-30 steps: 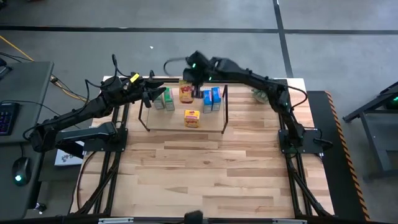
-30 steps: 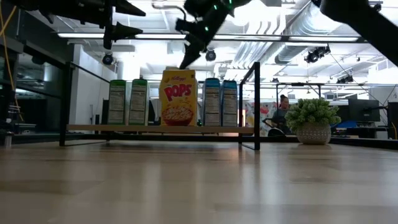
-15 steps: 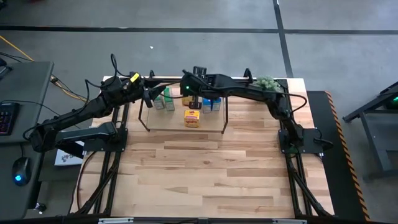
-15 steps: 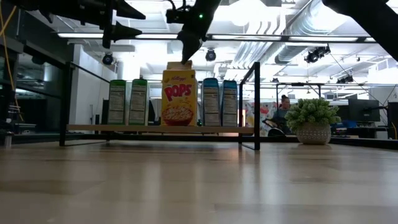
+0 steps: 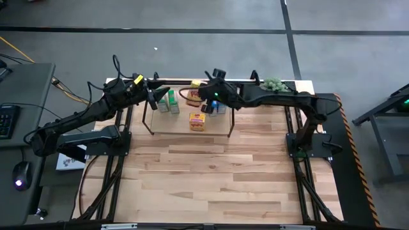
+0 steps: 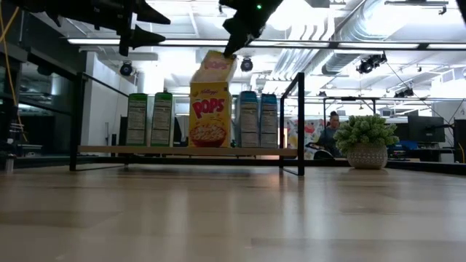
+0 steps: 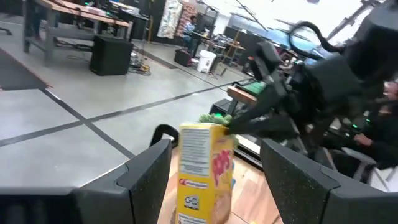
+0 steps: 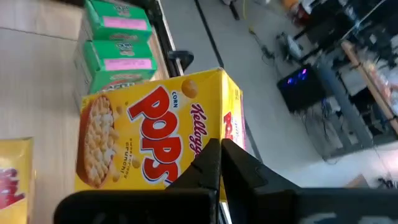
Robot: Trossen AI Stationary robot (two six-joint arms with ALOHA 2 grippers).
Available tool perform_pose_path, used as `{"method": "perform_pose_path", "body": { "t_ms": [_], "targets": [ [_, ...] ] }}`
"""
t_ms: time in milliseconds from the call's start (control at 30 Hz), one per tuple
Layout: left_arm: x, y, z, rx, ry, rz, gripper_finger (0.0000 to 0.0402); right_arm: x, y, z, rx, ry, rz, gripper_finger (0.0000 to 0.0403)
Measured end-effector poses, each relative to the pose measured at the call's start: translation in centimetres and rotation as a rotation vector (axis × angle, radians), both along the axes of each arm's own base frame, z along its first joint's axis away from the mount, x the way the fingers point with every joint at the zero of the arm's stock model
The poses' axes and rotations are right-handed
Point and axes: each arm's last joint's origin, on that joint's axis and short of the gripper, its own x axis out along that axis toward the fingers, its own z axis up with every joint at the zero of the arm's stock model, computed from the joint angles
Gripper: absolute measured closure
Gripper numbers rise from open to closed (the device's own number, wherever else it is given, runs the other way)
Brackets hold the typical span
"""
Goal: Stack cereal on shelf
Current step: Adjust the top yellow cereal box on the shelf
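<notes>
Cereal boxes (image 6: 210, 114) on shelf (image 6: 186, 151)

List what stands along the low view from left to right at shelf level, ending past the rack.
Two green cereal boxes → upright yellow Pops box, a second yellow box held tilted above it by the right gripper → two blue cereal boxes → potted plant.

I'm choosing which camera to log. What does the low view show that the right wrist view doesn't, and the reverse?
Only the low view: the two blue boxes, the plant and the open left pincer. Only the right wrist view: the whole printed front of the lifted yellow box. Both: the green boxes, that lifted box, and the right pincer shut on its edge.
</notes>
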Motion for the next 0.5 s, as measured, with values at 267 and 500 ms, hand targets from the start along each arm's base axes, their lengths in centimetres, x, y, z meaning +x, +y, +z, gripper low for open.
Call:
{"method": "perform_pose_path", "body": {
  "t_ms": [267,500],
  "targets": [
    [-0.1,0.1,0.0,0.0,0.0,0.051,0.0165,-0.4,3.0,-3.9,-0.144,0.094,0.08,0.0403],
    [-0.1,0.2,0.0,0.008,0.003,0.078,0.0165,1.2,4.6,-6.0,-0.269,0.163,0.083,0.0403]
  ]
}}
